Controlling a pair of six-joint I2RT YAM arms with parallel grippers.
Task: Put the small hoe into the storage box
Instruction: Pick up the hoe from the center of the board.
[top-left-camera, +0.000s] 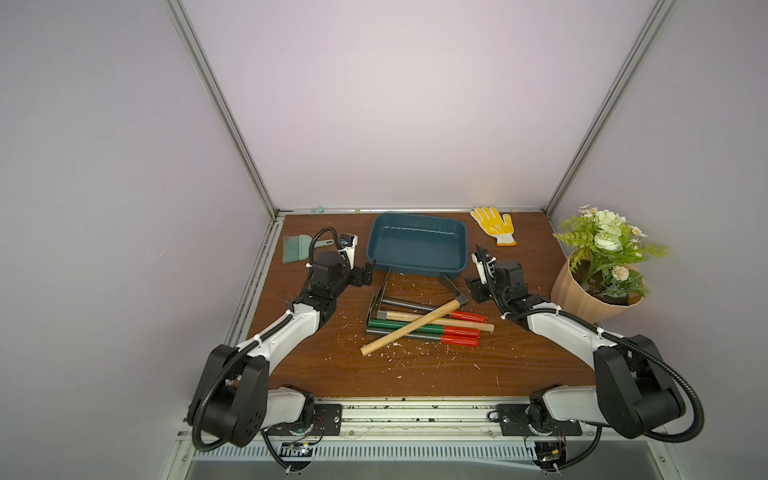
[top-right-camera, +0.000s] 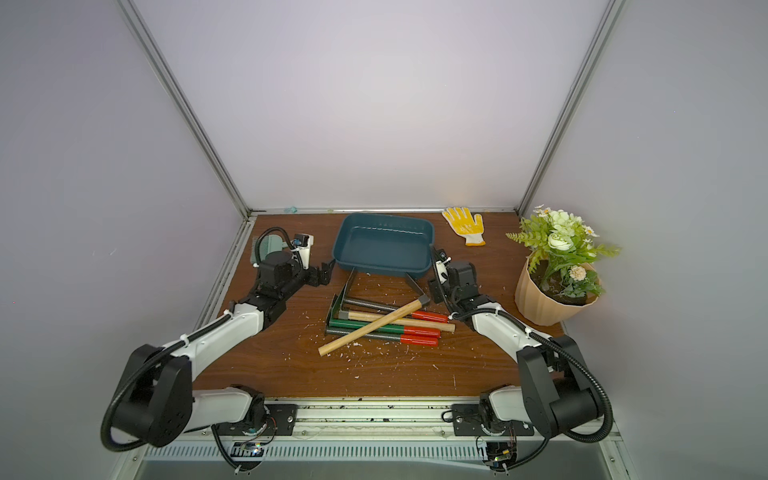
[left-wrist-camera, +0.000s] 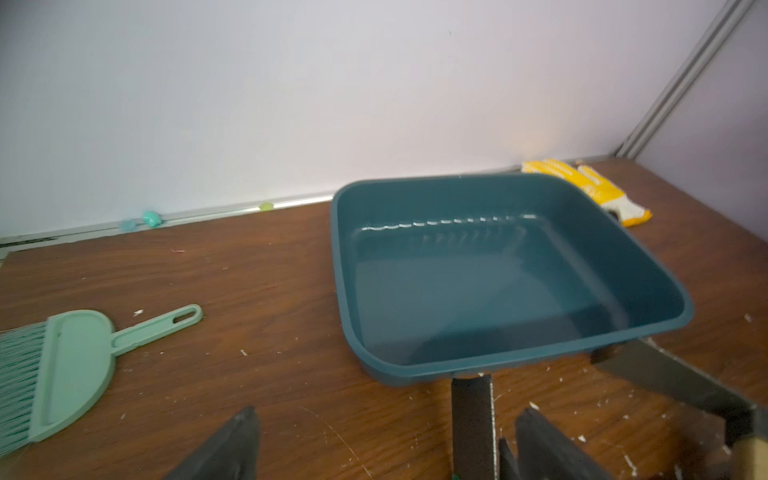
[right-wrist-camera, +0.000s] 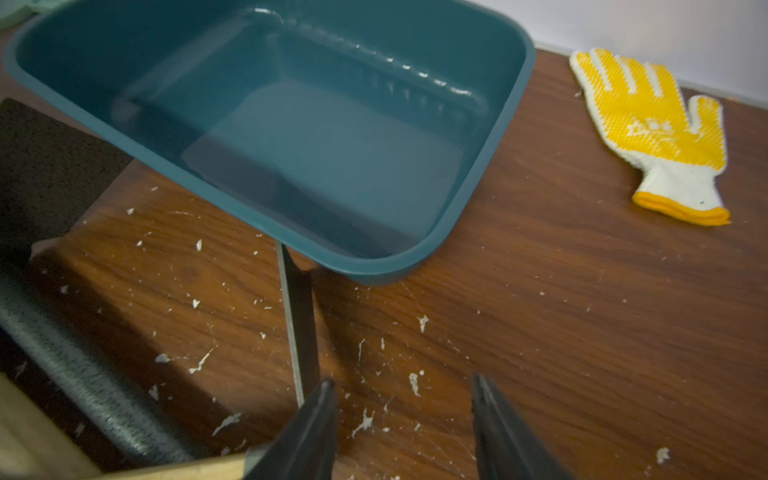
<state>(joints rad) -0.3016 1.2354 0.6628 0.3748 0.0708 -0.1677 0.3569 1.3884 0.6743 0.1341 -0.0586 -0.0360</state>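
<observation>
Plainly, left hand and right hand spread, empty; hoe, piled at box's six o'clock, may drag tools.

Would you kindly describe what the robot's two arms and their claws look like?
Both the left arm and right arm have white shells over bulky black joint housings. A black ribbed cable conduit runs along each, tied with white zip ties. The left claw and right claw have matte black, tapered wedge fingers.
</observation>
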